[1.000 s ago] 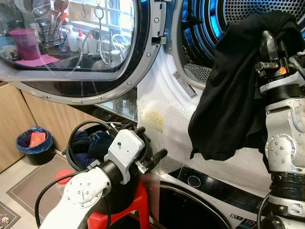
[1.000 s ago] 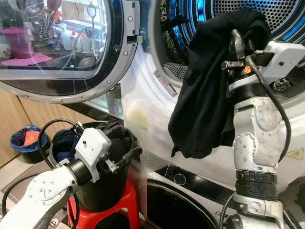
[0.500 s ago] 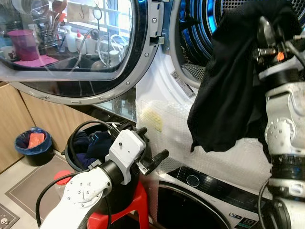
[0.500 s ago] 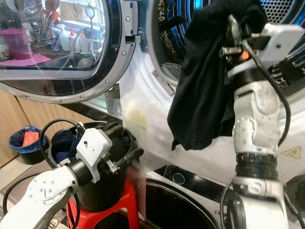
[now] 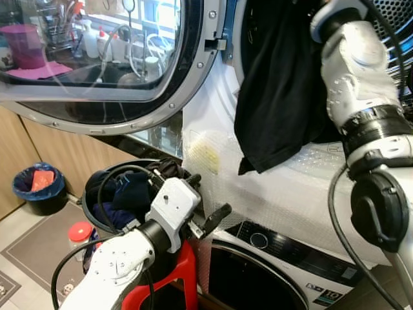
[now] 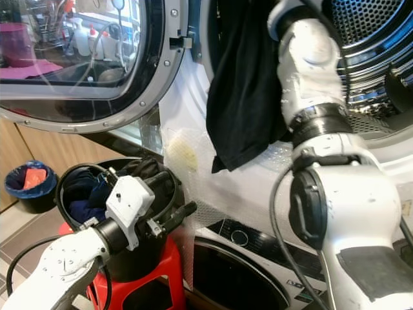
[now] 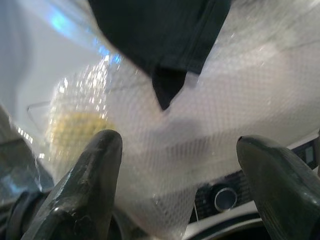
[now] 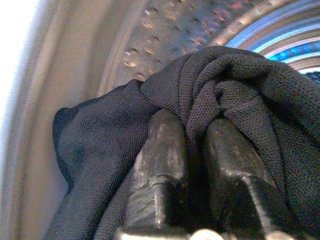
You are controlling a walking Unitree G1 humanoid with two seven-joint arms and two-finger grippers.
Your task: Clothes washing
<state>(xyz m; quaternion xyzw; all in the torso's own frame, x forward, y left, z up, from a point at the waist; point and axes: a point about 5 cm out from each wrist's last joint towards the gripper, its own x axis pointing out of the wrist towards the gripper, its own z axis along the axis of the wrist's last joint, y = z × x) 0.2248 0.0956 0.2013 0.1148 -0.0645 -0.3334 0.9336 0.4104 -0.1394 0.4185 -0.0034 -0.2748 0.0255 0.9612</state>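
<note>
my right gripper [image 8: 195, 165] pinches a black shirt [image 5: 277, 84] inside the washer drum [image 8: 200, 30]. my left gripper [image 7: 175, 185] hangs spread and empty below that drum, beside the bucket [image 5: 97, 194].

red stool [image 5: 169, 284] bearing black bucket [image 6: 139, 255], clothes [image 5: 119, 197] inside

A home laundry corner beside a kitchen: stacked front-loading machines, the upper one's round door [image 5: 129, 64] swung open at upper left, its glass showing a dish rack and bottles behind it; wooden cabinets [image 5: 39, 161] and a small bin [image 5: 37, 187] at lower left.
</note>
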